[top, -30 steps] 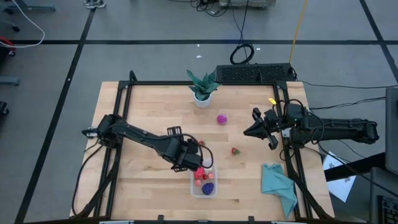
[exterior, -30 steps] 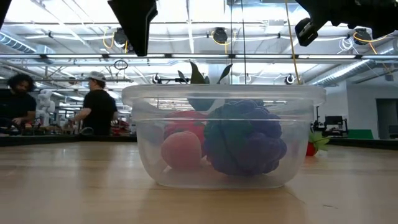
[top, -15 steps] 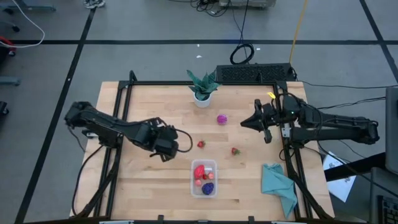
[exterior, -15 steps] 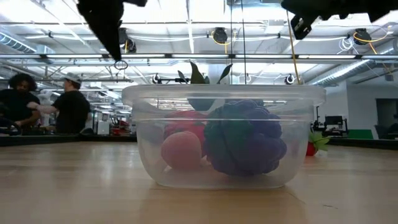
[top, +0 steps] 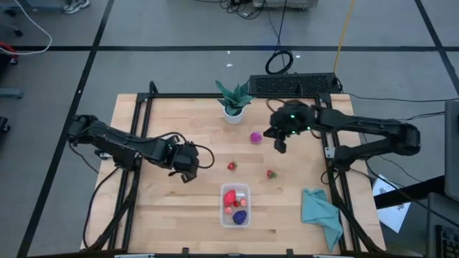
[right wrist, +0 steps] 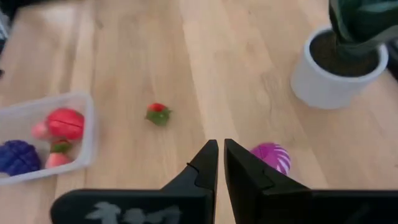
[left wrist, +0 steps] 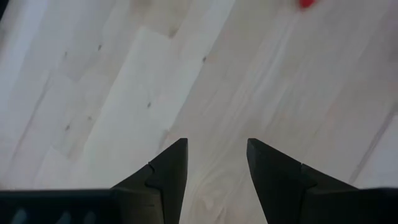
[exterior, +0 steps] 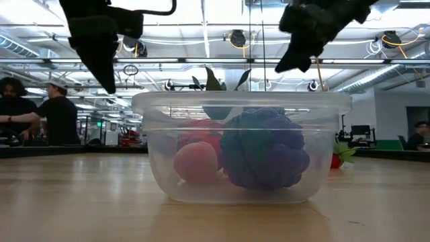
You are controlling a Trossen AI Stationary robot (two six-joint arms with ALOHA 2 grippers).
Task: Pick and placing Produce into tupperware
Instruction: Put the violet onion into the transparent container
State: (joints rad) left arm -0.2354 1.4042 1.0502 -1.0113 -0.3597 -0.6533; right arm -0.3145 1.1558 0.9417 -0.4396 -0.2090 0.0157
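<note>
The clear tupperware point(top: 236, 206) stands near the table's near edge and holds a red piece, pinkish pieces and a dark purple one point(exterior: 263, 149). On the wood lie a magenta ball point(top: 256, 137) and two small red strawberries point(top: 232, 165) point(top: 271, 173). My left gripper point(top: 188, 166) hovers open and empty to the left of the container; in its wrist view point(left wrist: 216, 144) only bare wood shows between the fingers. My right gripper point(top: 278, 141) is shut and empty, just right of the magenta ball point(right wrist: 271, 157).
A green plant in a white pot point(top: 233, 100) stands at the far edge, close behind the magenta ball. A teal cloth point(top: 320, 211) lies at the near right corner. Black frame rails point(top: 136, 143) run along the table's sides. People stand in the room beyond.
My left gripper has drawn away from above the tupperware toward the table's left and a little farther back, then slowed. My right gripper has swung back and a little left over the table to beside the magenta ball. The produce on the table has stayed put.
</note>
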